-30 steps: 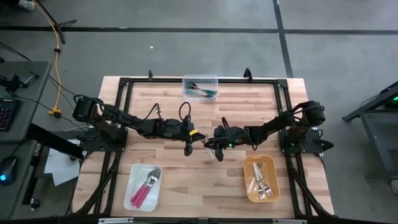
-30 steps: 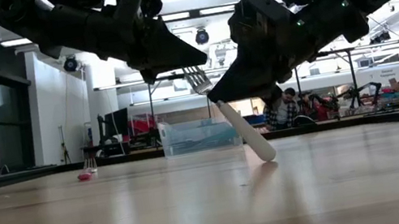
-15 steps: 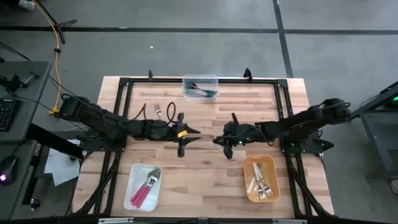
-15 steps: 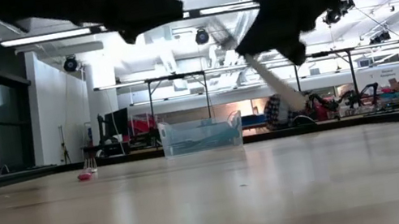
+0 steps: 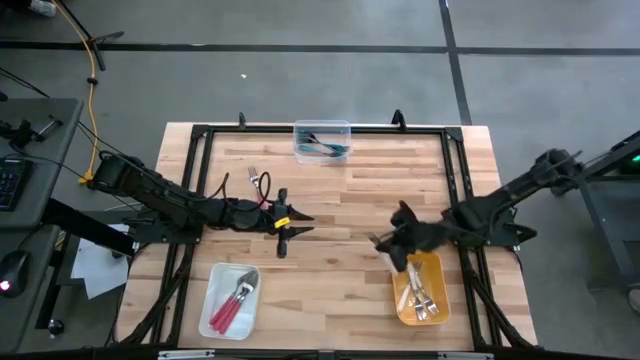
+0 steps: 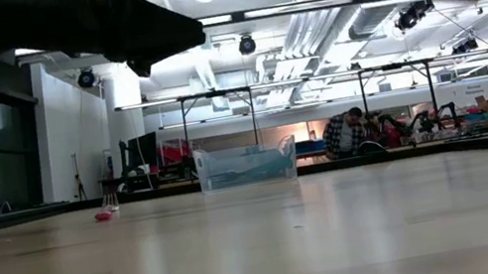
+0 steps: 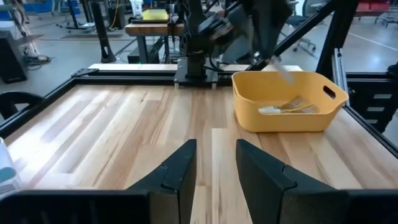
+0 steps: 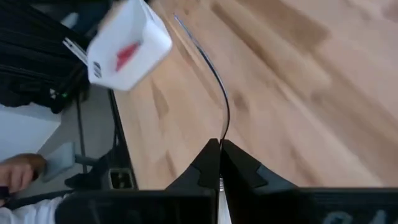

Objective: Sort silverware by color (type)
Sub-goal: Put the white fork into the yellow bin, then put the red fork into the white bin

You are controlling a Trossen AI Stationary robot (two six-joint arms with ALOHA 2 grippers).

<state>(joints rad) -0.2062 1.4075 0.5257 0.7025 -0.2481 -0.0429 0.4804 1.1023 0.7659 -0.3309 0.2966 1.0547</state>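
1. Right gripper (image 5: 392, 247): fingers clamped on a white-handled fork (image 8: 211, 74), seen edge-on, long axis running straight out from the fingertips, held above the yellow bin's (image 5: 441, 300) rim.
2. Left gripper (image 7: 214, 163): fingers narrowly parted, empty (mid-table).
3. White tray (image 5: 213, 300): pink-handled forks (image 5: 232, 306).

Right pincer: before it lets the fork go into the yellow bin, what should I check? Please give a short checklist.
1. Right pincer shut on fork: ok.
2. White handle matches the forks in the bin: ok.
3. Fork fully over the bin: cannot tell; the pincer is near its rim.
4. Left pincer away from the bin, open, empty: ok.
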